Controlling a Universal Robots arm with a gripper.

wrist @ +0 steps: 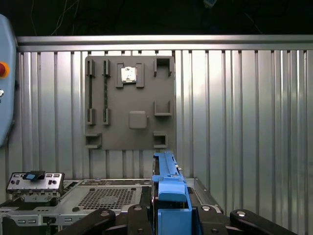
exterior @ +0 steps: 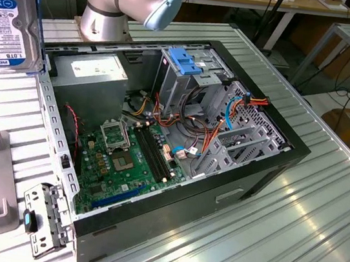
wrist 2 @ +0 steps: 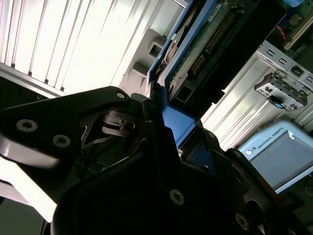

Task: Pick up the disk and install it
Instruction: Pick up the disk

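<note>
Gripper (wrist 2: 176, 122) clamped on the disk (exterior: 7, 23) by its blue rail (wrist: 168, 193). Disk is lifted, at the exterior view's left of the open case (exterior: 274, 164). I judge it stiff, fairly heavy and shock-sensitive. Rails are the hold, not the board (wrist 2: 210, 39).

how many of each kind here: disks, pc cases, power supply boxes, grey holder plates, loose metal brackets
disk: 1
open pc case: 1
power supply box: 1
grey holder plate: 1
loose metal bracket: 1
total: 5
</note>
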